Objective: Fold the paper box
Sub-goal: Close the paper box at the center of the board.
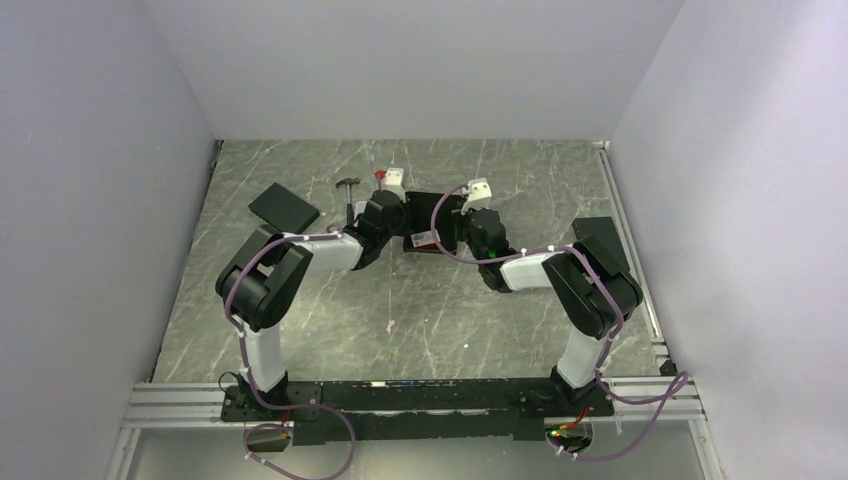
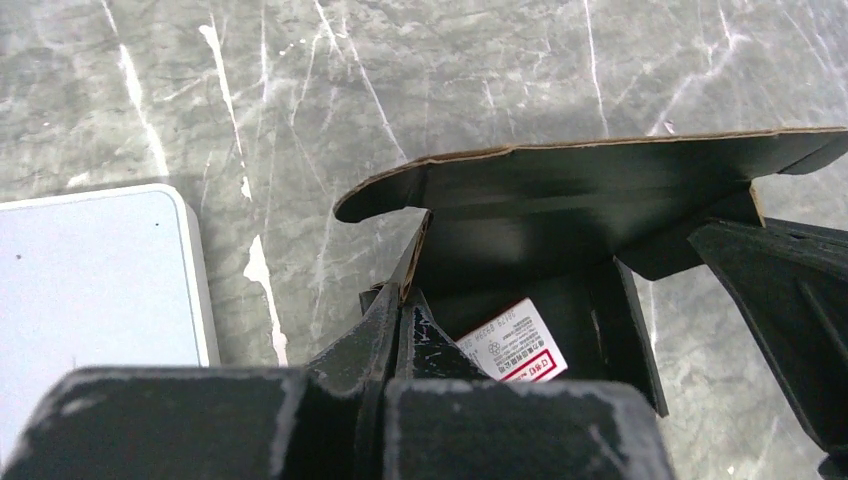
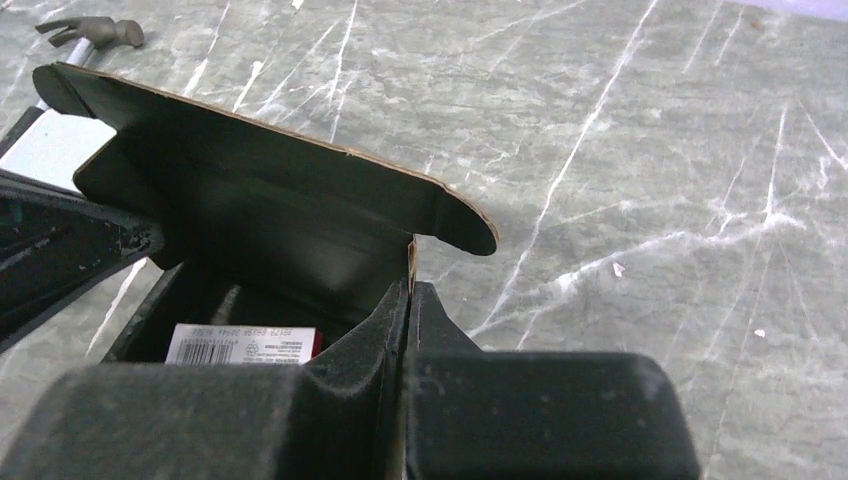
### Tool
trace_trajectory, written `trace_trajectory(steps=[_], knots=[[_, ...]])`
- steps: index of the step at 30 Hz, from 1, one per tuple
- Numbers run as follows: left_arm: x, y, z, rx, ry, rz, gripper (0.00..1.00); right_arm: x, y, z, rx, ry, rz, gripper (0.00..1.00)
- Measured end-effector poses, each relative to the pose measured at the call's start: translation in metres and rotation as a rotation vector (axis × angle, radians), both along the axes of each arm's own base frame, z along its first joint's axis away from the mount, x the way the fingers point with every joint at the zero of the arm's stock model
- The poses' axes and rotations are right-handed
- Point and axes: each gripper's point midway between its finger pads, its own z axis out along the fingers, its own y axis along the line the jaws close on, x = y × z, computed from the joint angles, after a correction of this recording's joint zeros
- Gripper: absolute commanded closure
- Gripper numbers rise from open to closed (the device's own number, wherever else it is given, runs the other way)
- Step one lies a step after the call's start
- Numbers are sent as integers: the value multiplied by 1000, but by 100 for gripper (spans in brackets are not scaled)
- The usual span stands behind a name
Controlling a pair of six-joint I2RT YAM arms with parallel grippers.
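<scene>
Fingers (image 2: 372, 340) of my left gripper (image 2: 400, 298) clamp one side flap of the paper box's lid; right gripper's (image 3: 410, 288) clamp the opposite flap.

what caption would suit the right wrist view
Right gripper pinching a side flap of the paper box's lid, a white label visible inside

The box (image 2: 560, 190) is matt black cardboard, its cut edges raw brown. The table (image 2: 450, 70) looks like smooth grey marble veined white; the fingers (image 3: 365, 350) are scuffed black plastic.
</scene>
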Motion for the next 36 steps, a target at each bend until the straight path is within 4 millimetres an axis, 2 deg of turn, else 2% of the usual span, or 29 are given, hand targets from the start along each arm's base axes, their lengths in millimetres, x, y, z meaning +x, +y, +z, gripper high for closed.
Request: trace_trajectory(steps=[10,15,20,22,25,36], knots=[[-1,-1,-1,1,-69,93,100,-2,0,-2,123,74,-34,100],[-5,0,-3,-26,-97,94,100,-6,1,-2,181,130,-21,92],[-9,2,-4,-33,-130,82,100,-15,3,-2,187,174,10,90],[-10,3,-4,-34,-141,78,100,-20,4,-3,186,188,28,92],[-12,4,-5,-30,-157,69,100,-25,6,-4,185,205,49,100],[-22,7,-5,-45,-177,52,100,-27,7,-4,227,229,55,100]])
